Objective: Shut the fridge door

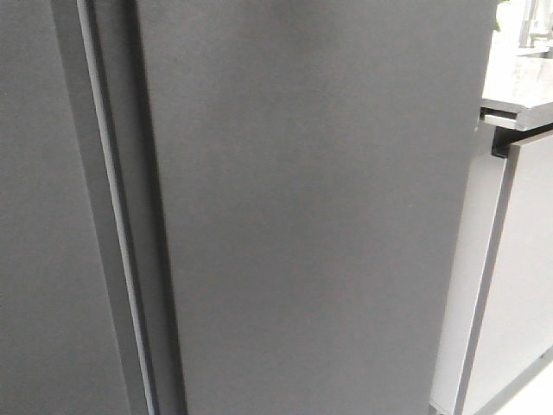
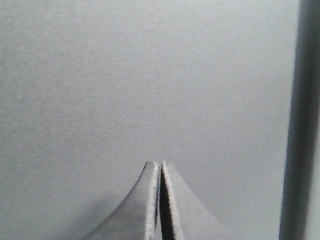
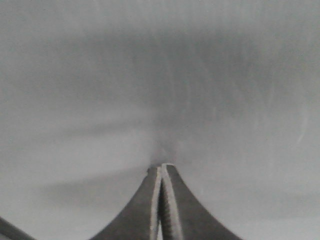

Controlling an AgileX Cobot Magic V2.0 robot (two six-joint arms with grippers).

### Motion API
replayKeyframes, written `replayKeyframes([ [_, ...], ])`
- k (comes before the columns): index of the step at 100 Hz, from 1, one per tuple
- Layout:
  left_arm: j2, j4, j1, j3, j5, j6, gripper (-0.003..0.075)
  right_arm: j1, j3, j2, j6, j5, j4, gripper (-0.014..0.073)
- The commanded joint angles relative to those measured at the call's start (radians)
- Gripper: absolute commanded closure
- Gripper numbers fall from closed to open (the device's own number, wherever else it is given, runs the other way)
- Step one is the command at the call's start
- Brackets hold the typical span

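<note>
Fridge door [image 1: 311,216] fills the front view as a tall dark-grey panel, long axis vertical, vertical seam on its left, pale cabinet panel [image 1: 518,285] on its right; no arms visible there. Both wrist views show flat grey surface dead ahead of the tips, so any push goes straight forward. Left gripper [image 2: 160,165] and right gripper [image 3: 162,167] both have jaws pressed together, holding nothing; right looks closer, possibly touching, can't confirm.

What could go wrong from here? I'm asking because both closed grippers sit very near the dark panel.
1. The right gripper seems to touch the fridge door only at its narrow shut tip, so it might skid on the matte face.
2. The left gripper, near a seam, may slip into it.
</note>
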Motion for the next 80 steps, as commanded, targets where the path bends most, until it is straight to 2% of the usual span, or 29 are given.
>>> replayKeyframes([
  [1,-0.010,-0.005,0.004,0.035,-0.073,-0.004,0.0740,0.001,-0.047,-0.040,-0.014,-0.092,0.021,0.0638],
  [25,-0.010,-0.005,0.004,0.035,-0.073,-0.004,0.0740,0.001,-0.040,-0.064,-0.014,-0.072,-0.056,0.0637],
  [43,-0.010,-0.005,0.004,0.035,-0.073,-0.004,0.0740,-0.014,0.006,-0.166,-0.014,-0.060,-0.061,0.0637],
  [57,-0.010,-0.005,0.004,0.035,-0.073,-0.004,0.0740,-0.040,0.081,-0.281,0.005,-0.051,-0.074,0.0637],
  [80,-0.010,-0.005,0.004,0.035,-0.073,-0.004,0.0740,-0.143,0.268,-0.511,0.019,-0.024,-0.074,0.0637],
])
